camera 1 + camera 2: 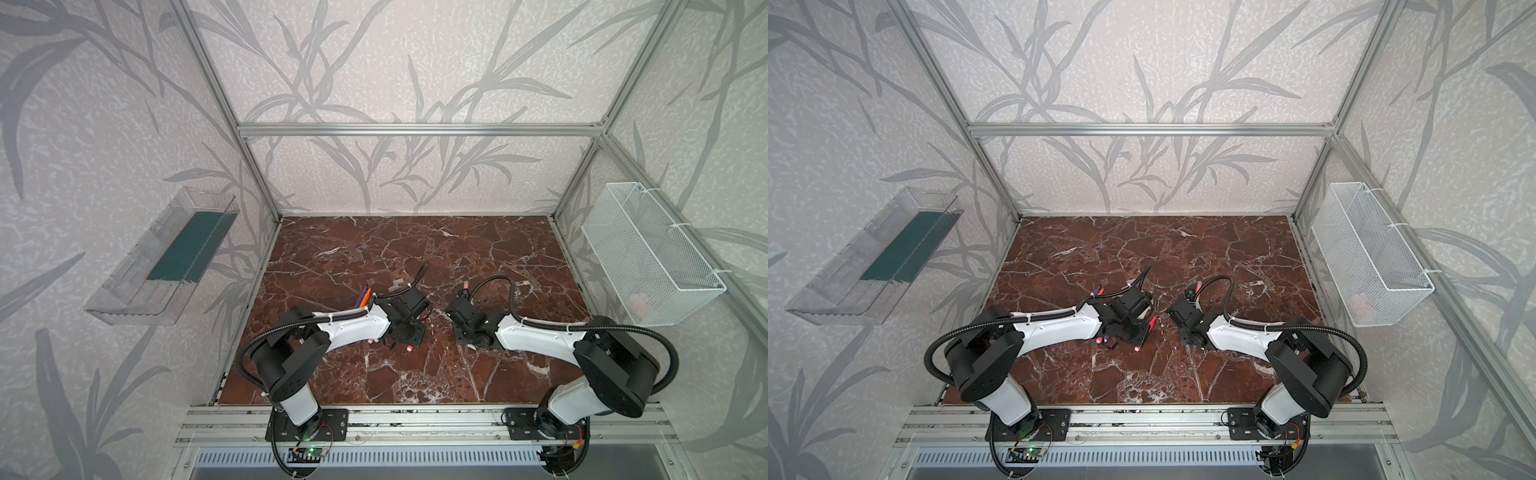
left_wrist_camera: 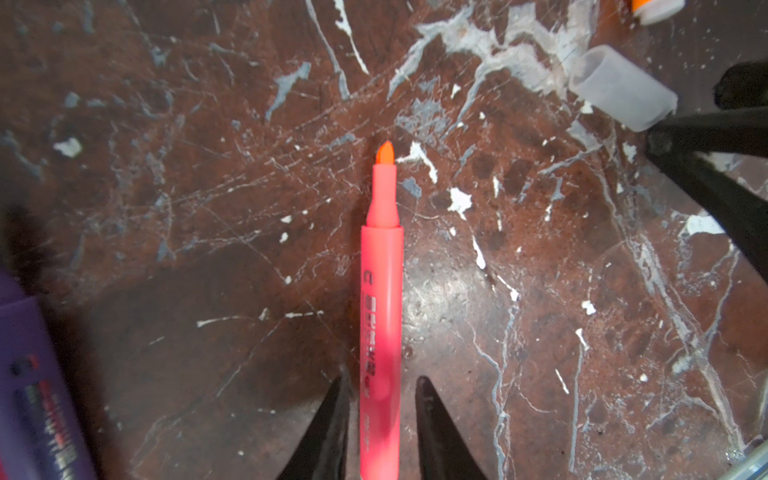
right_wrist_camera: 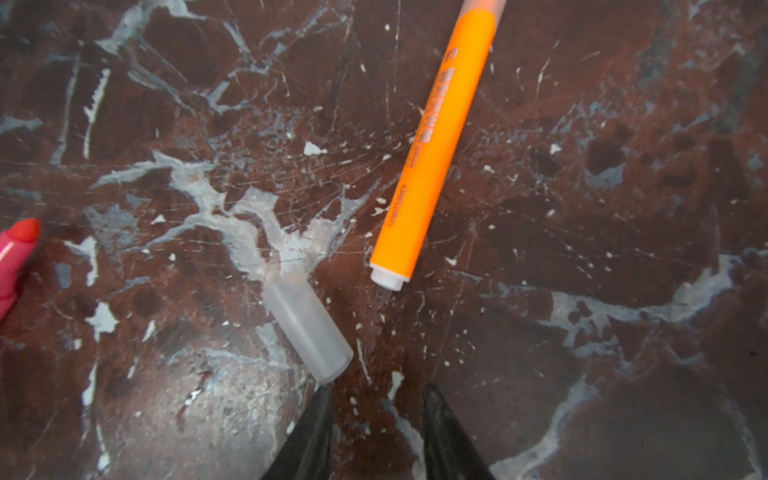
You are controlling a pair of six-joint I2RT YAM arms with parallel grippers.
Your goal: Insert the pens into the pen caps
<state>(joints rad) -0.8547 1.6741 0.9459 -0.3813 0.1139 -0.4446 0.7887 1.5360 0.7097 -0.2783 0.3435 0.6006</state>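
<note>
My left gripper (image 2: 384, 380) is part open around a pink-red pen (image 2: 380, 311), whose uncapped tip points away from the jaws. In both top views this pen (image 1: 1152, 322) sticks out of the left gripper (image 1: 1147, 329) near the table's middle. A translucent pen cap (image 3: 309, 328) lies on the marble, just off one fingertip of my right gripper (image 3: 376, 388), which stands open with nothing between its fingers. The same cap (image 2: 623, 89) shows in the left wrist view. An orange pen (image 3: 432, 153) lies beyond the cap. Purple and orange pens (image 1: 363, 297) and more caps (image 1: 397, 286) lie behind the left arm.
The marble table (image 1: 415, 249) is fenced by aluminium frame posts. A clear plastic bin (image 1: 162, 266) hangs on the left wall and a white mesh basket (image 1: 652, 253) on the right. A purple pen (image 2: 25, 395) lies close beside the left gripper.
</note>
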